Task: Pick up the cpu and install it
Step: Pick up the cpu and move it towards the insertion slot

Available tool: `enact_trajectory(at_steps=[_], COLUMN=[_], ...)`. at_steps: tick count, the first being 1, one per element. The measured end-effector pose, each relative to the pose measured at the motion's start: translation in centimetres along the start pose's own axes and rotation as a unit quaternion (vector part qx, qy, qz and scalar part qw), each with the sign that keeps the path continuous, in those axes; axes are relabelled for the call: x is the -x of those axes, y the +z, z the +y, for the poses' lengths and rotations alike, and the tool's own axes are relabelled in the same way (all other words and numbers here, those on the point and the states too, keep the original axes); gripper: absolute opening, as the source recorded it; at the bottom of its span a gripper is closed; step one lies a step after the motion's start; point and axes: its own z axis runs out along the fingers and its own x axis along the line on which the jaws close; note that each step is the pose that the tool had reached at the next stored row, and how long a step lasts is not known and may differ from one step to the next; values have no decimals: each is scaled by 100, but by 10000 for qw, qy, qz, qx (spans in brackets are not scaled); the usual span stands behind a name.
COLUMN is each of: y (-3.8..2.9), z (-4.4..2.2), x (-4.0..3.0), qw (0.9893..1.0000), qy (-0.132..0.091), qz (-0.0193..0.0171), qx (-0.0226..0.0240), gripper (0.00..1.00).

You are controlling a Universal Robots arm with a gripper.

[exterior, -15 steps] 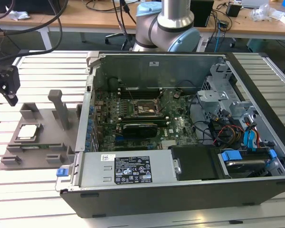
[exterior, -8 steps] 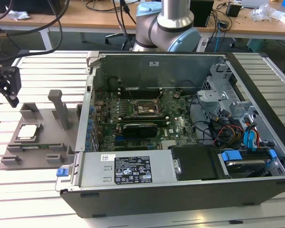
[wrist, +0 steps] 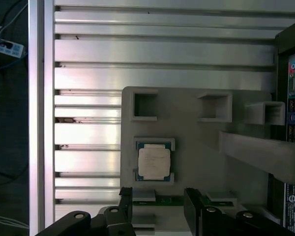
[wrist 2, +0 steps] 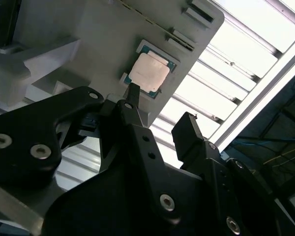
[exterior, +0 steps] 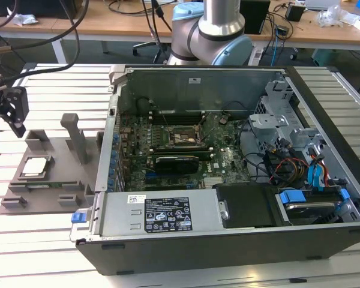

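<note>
The cpu is a small square chip with a silvery top, lying flat in its pocket on the grey plastic tray at the exterior view's left, outside the computer case. My gripper hangs above and to the left of that tray. In both wrist views the cpu lies just beyond the black fingertips, untouched. The gripper is open, nothing between its fingers.
The open computer case takes up the middle and right, with the motherboard and its socket inside. An upright peg rises from the tray beside the cpu. Slatted metal table surrounds everything; the arm's base stands behind the case.
</note>
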Motion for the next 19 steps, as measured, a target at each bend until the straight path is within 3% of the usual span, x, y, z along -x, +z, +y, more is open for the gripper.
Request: enact_trajectory(at_steps=[19], y=[128], z=[3], x=[-3], qw=[10000], qy=[0], qz=[0], qx=[0], gripper=[54])
